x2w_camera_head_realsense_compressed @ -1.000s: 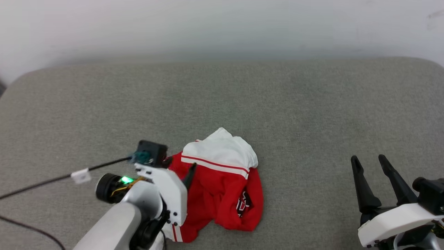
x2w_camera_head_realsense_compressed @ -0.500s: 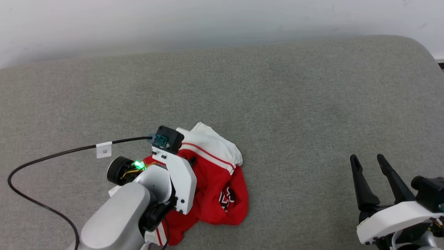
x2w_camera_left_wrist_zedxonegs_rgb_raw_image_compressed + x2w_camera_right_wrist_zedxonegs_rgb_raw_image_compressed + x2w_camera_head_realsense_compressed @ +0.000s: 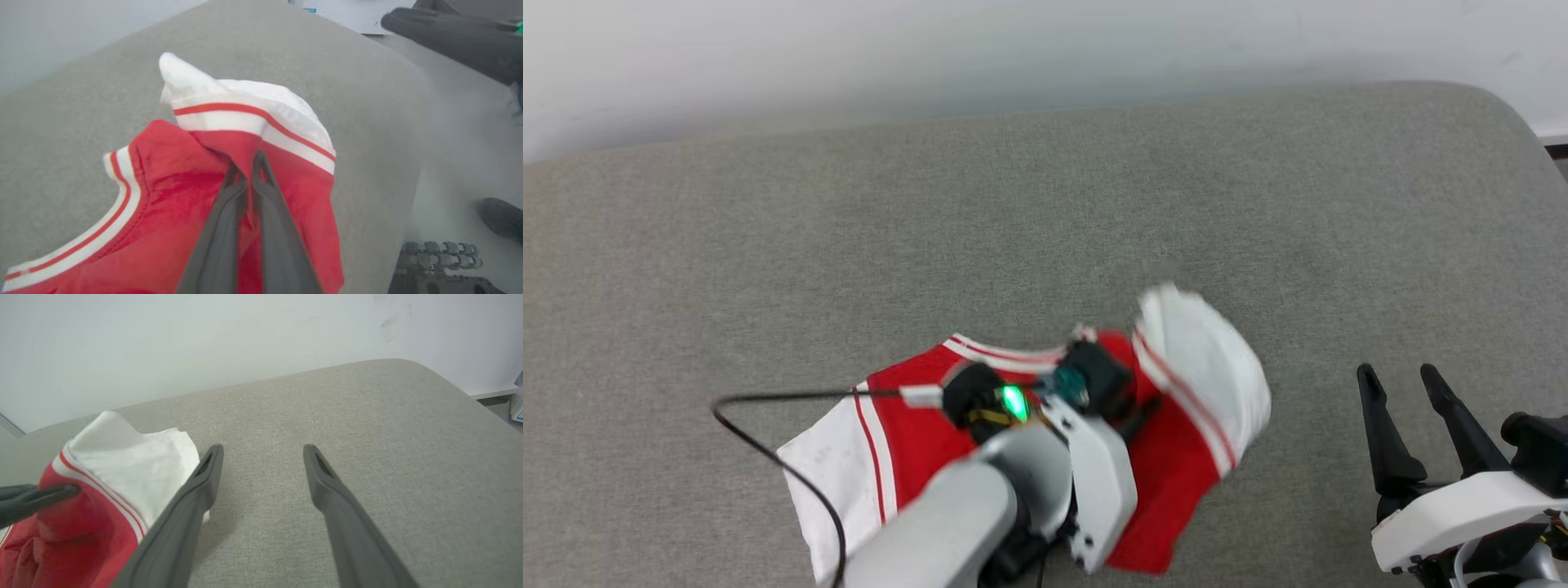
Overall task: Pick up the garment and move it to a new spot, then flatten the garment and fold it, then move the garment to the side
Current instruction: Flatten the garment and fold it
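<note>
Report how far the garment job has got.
Done: the left pincer is shut on a red fold of the garment. In hand: the move to a new spot; one white sleeve is blurred in the head view, the other lies on the grey cushion. Left: setting down, flattening, folding, moving aside; the garment is rumpled and the right pincer hangs open, empty.
</note>
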